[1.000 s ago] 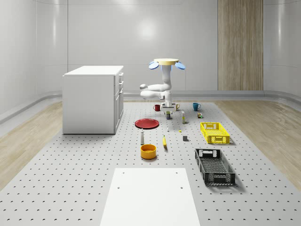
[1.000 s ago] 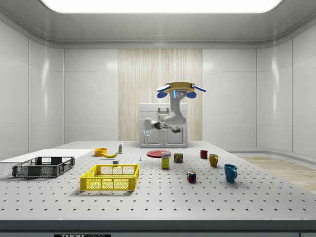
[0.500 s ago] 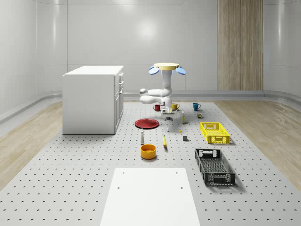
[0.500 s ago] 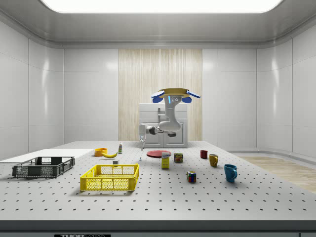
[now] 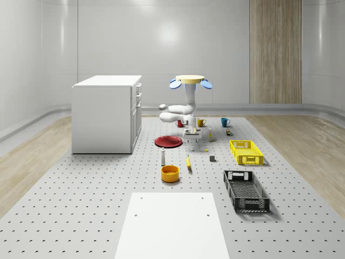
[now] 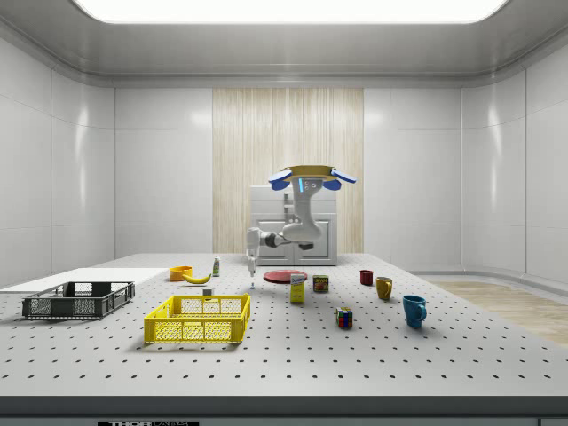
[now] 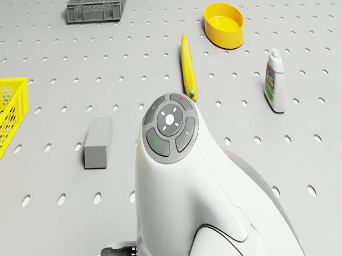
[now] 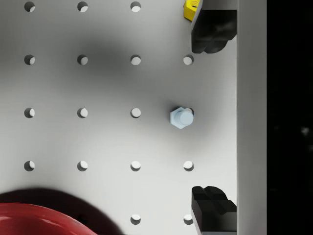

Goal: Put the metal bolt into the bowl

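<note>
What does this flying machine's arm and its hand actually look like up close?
The arm is smooth glossy white, made of rounded jointed sections. One end cap is a grey disc split into button-like pads, with tiny red and green dots. It hangs from a tan, disc-shaped drone with blue rotors. The hand ends in two stubby black fingers on a pale grey bar.

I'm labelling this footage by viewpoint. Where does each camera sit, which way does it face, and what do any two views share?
Whole-scene view: high at the table's near end, looking down its length; the drone hovers with its arm hanging.
Side view: low at the table's edge, looking across; drone, arm and gripper show.
Drone view: on the drone's body, looking forward and down; the arm's white link shows.
Wrist view: looking straight down at the metal bolt; black fingers apart.
Shared: the yellow bowl and banana appear in the whole-scene and drone views.
</note>
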